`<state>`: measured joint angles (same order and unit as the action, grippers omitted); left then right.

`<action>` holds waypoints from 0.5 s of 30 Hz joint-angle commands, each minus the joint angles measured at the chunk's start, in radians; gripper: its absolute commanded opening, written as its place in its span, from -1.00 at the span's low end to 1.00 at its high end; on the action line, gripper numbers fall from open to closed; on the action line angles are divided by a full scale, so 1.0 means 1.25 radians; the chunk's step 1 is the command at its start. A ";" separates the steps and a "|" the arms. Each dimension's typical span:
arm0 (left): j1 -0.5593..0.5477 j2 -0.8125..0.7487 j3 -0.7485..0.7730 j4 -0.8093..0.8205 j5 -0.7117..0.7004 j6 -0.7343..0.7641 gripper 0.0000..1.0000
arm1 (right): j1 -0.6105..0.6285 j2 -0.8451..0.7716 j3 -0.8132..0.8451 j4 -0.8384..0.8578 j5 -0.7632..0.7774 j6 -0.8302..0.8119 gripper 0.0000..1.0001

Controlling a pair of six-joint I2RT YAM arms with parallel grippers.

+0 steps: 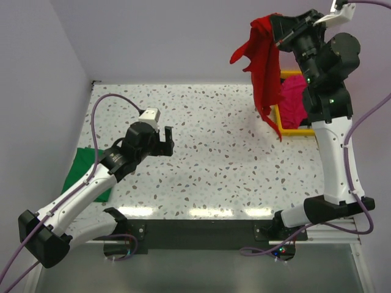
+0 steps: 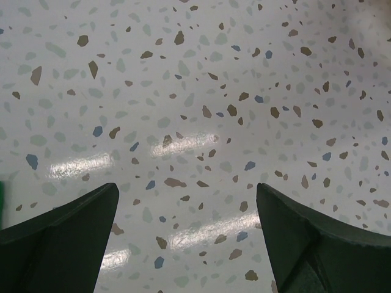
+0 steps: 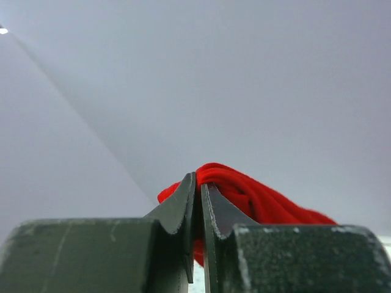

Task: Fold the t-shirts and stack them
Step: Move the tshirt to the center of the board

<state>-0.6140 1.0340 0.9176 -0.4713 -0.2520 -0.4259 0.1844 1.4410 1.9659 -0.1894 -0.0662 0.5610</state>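
1. Speckled white counter (image 1: 214, 152) w/ pale lilac walls behind.
2. Red t-shirt (image 1: 264, 61) hangs bunched in mid-air over the far-right of the counter, its lower end dangling in front of the yellow tray (image 1: 286, 129).
3. Right claw (image 3: 198, 183) is up high, pinched tight on the top of the red t-shirt.
4. Magenta t-shirt (image 1: 294, 101) sits crumpled in the tray.
5. Green t-shirt (image 1: 82, 170) lies at the counter's left edge, partly under the left arm.
6. Left claw (image 2: 186, 189) is spread wide w/ nothing in it, low over bare counter & well apart from the red t-shirt.
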 commanded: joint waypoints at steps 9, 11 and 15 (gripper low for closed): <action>0.011 -0.012 -0.011 0.040 0.030 -0.008 1.00 | 0.089 0.060 0.121 0.086 -0.049 0.049 -0.79; 0.011 -0.015 -0.017 0.041 0.044 -0.021 1.00 | 0.091 0.040 0.014 0.132 -0.057 0.069 -0.77; 0.011 -0.018 -0.050 0.059 0.087 -0.063 1.00 | 0.091 -0.020 -0.249 0.218 -0.031 0.095 -0.67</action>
<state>-0.6067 1.0286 0.8833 -0.4503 -0.1997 -0.4545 0.2947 1.4471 1.8381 -0.0216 -0.1226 0.6373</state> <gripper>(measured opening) 0.997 0.150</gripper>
